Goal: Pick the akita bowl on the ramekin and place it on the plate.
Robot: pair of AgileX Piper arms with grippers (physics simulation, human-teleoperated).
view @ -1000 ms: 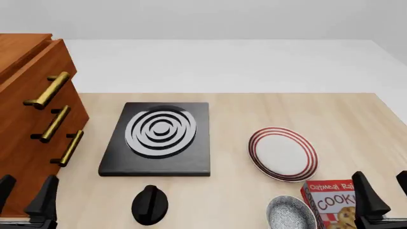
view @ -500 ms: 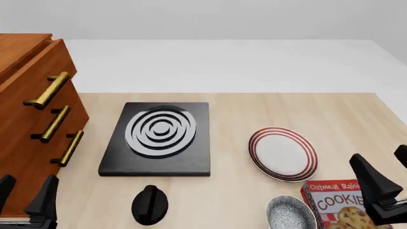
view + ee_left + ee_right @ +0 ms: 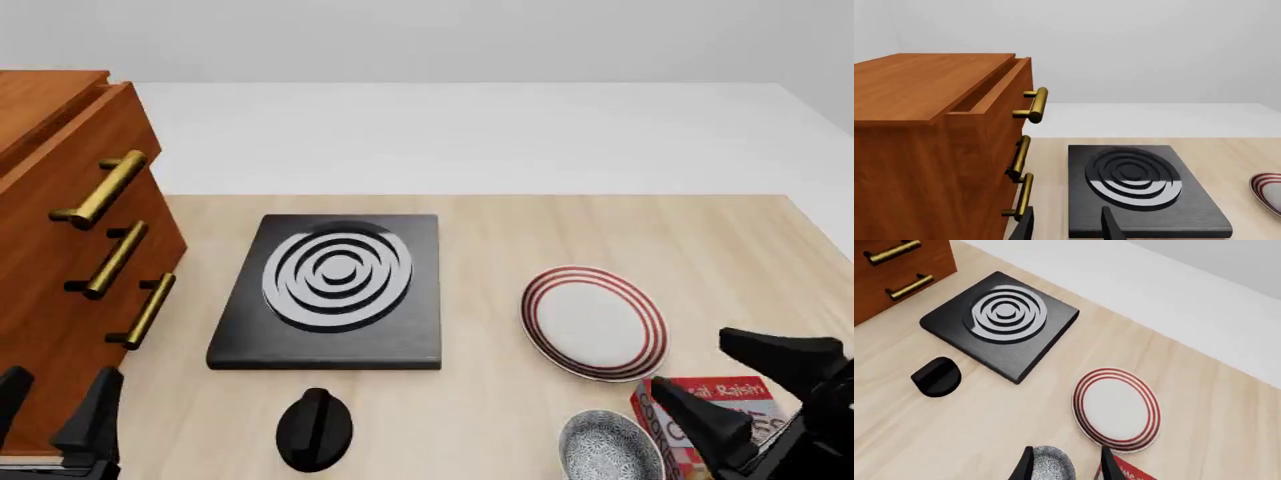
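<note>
Bowl (image 3: 610, 447) sits at the near table edge, just beside the cookie box (image 3: 707, 400) and near the striped plate (image 3: 593, 322). Right gripper (image 3: 747, 385) hovers over the box, fingers spread, holding nothing. Left gripper (image 3: 54, 405) rests by the wooden drawers (image 3: 60, 260), fingers likewise apart and empty.

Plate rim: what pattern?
Red concentric stripes around a plain white centre on the plate; clearest in the right wrist view.
</note>
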